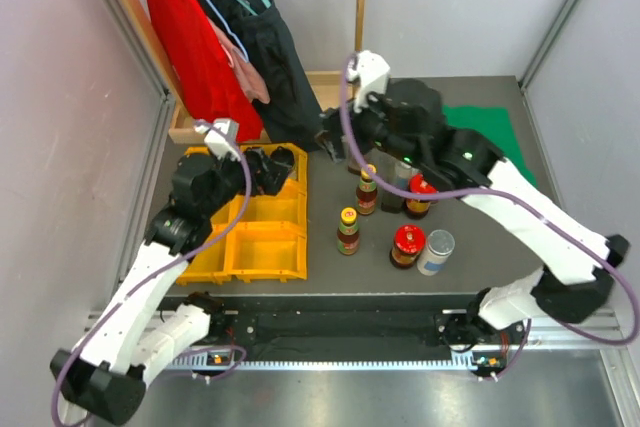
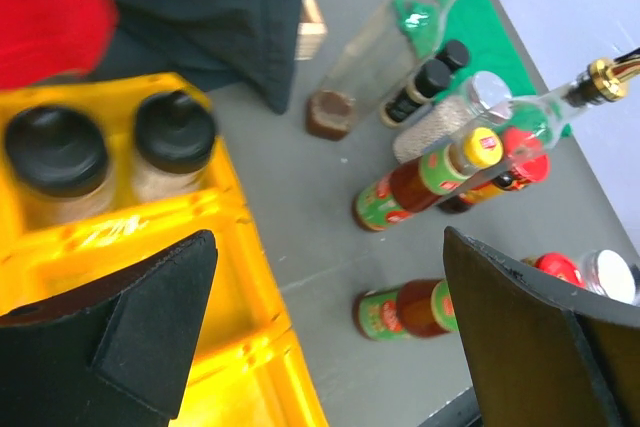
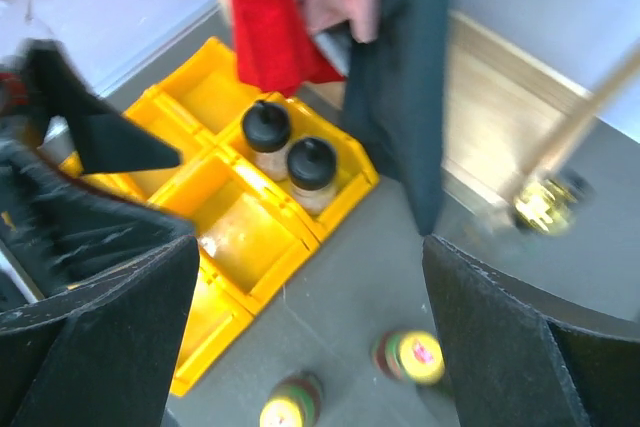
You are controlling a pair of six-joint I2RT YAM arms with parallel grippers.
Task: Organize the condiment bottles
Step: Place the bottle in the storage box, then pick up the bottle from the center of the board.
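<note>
**Left claw** [image 1: 272, 169]: spread wide, with nothing between its fingers [image 2: 120, 347]. It is poised over the far right corner of the tray [image 1: 268, 252].

**Right claw** [image 3: 310, 247]: likewise spread and empty. It is held above the table [image 1: 360, 272] between the tray and the cluster of bottles. In the top view it sits at the far end of the right arm, just beside the black garment [image 1: 255, 42].

**Bottles in the tray:** two black-capped jars [image 3: 265, 132] stand upright, just beside each other. They occupy the corner compartment nearest the black garment. In the top view the left claw partly hides them.

**Bottles on the table, right of the tray:**
- Two yellow-capped sauce bottles [image 1: 348, 230] stand upright, one nearer the arm bases and one farther back.
- Two red-lidded jars [image 1: 407, 245] are placed likewise, to the right of the sauce bottles.
- A silver-lidded canister [image 1: 436, 251] stands just beside the nearer red-lidded jar, on its right.
- Two clear bottles [image 2: 375, 47] with gold tops stand at the far side of the cluster.
- In the left wrist view a black-capped pair [image 2: 432, 77] shows between the clear bottles.

**Surroundings:** a green cloth [image 1: 490, 132] lies on the far right of the table. A red garment [image 1: 185, 37] hangs to the left of the black one.
</note>
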